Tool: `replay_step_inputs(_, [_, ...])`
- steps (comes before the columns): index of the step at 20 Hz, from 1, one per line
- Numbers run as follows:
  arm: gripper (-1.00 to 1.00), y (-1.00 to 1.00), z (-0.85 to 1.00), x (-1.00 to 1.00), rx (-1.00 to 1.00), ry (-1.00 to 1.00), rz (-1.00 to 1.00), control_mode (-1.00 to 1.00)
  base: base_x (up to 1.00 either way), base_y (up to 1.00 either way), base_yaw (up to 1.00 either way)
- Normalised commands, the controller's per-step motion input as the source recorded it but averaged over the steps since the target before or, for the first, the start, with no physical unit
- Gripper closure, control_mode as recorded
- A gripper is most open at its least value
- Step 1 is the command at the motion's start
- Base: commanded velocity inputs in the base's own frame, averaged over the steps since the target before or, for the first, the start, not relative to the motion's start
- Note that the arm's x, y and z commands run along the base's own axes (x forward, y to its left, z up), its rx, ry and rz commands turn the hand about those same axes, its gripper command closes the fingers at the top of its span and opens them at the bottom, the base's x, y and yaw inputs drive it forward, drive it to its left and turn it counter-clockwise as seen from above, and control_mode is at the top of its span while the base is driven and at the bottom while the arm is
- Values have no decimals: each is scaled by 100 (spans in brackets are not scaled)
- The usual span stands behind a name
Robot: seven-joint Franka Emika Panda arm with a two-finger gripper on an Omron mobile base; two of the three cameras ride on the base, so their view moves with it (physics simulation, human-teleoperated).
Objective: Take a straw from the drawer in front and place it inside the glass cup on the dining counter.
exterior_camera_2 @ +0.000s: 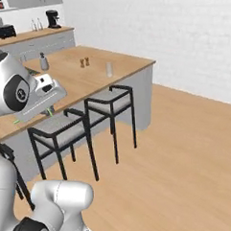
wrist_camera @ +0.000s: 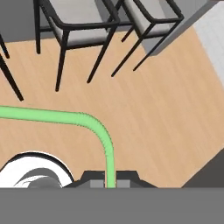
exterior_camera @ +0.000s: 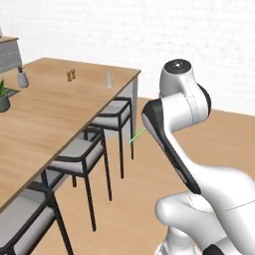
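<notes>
My gripper [wrist_camera: 110,180] is shut on the light green straw [wrist_camera: 52,116], which rises between the fingertips, bends and runs off to the left above the wood floor. An end of the straw [exterior_camera: 137,135] pokes out from behind my arm, beside the stools. The glass cup [exterior_camera: 109,80] stands upright near the far corner of the dining counter [exterior_camera: 55,112], well ahead of my hand; the right base view has it too, glass cup [exterior_camera_2: 108,69] on the counter [exterior_camera_2: 129,66]. The drawer is out of view.
Black-framed grey-seated stools [exterior_camera: 115,118] [exterior_camera_2: 58,130] line the counter's near side. On the counter stand two small shakers [exterior_camera: 71,75], a grey canister [exterior_camera: 23,78] and a plant [exterior_camera: 4,97]. The wall worktop [exterior_camera_2: 34,36] carries a coffee machine [exterior_camera_2: 52,18].
</notes>
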Motion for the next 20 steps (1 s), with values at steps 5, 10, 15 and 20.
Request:
replay_step_inputs(5, [100,0,0,0,0,0,0,100,83,-78,44])
replay_step_inputs(10, [100,0,0,0,0,0,0,100,75,-89,40])
replay_step_inputs(15, [100,0,0,0,0,0,0,100,71,-86,41])
replay_step_inputs(20, [100,0,0,0,0,0,0,100,70,-82,42])
